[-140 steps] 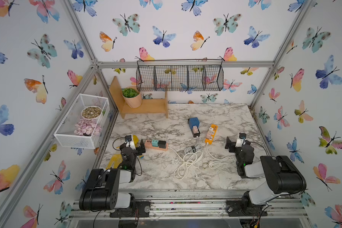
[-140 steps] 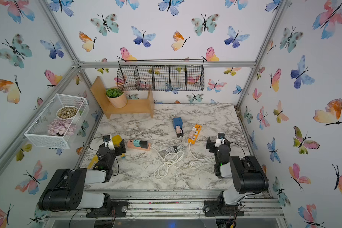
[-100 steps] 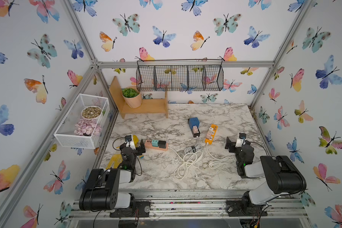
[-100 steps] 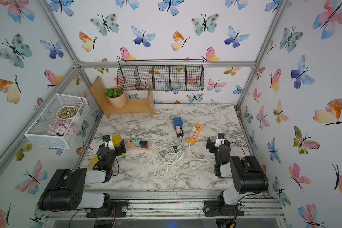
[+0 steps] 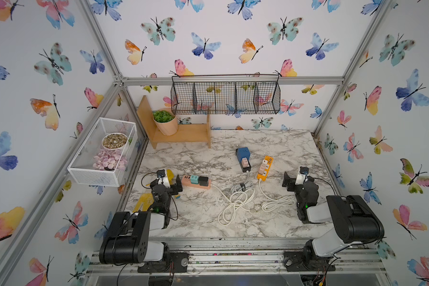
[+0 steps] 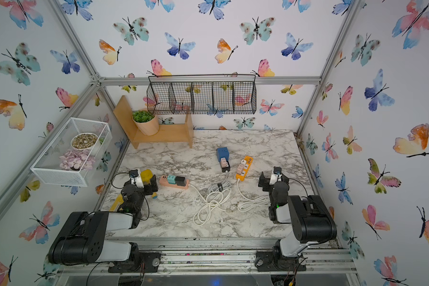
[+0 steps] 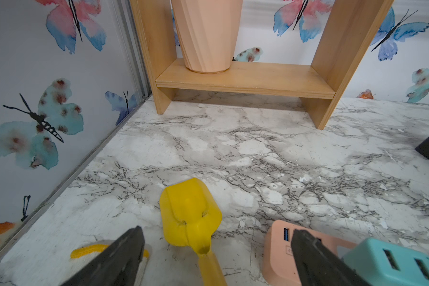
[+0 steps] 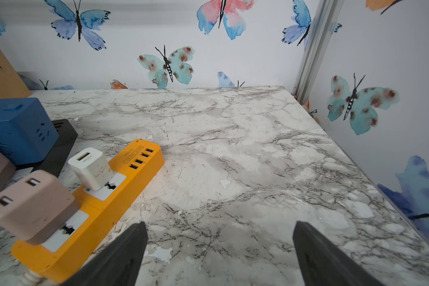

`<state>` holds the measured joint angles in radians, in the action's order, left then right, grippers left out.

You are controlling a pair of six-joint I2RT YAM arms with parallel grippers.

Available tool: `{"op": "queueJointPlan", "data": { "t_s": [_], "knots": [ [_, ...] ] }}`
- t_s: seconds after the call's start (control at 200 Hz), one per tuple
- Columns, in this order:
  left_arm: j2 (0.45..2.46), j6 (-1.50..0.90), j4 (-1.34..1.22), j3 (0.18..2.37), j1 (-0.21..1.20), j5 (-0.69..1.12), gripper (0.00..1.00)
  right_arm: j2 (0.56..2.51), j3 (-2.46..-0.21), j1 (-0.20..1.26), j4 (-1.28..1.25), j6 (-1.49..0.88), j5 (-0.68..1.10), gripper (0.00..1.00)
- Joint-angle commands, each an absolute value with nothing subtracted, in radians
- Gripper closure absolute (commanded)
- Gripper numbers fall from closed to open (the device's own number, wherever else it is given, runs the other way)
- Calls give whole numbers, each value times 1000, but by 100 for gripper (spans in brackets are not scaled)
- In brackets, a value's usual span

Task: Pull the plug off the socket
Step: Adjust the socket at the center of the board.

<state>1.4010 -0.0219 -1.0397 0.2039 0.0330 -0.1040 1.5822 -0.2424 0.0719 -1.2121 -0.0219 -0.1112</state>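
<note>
Three power strips lie on the marble table. A pink strip (image 5: 184, 178) carries a teal plug (image 5: 194, 178) and a black plug (image 5: 203, 180). A black strip (image 5: 246, 169) bears a blue cube adapter (image 5: 242, 153) and a pink plug (image 5: 244, 162). An orange strip (image 8: 134, 173) holds a white plug (image 8: 91, 168) and a pink plug (image 8: 32, 208). My left gripper (image 7: 217, 232) is open just left of the pink strip's end (image 7: 278, 247), over a yellow scoop (image 7: 190, 213). Open as well, my right gripper (image 8: 219, 225) stands right of the orange strip, above bare marble.
White cords (image 5: 235, 201) lie tangled in the middle near the front. A wooden shelf (image 5: 183, 135) with a potted plant (image 5: 165, 121) stands at the back left. A black wire basket (image 5: 226, 97) hangs on the back wall, a white one (image 5: 102, 152) on the left wall.
</note>
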Motion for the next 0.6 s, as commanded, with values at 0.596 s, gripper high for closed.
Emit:
{"op": "queueJointPlan", "data": {
  "t_s": [0.596],
  "knots": [
    [1176, -49, -396, 740, 164, -304, 2, 1256, -932, 79, -426, -217, -119, 2]
  ]
}}
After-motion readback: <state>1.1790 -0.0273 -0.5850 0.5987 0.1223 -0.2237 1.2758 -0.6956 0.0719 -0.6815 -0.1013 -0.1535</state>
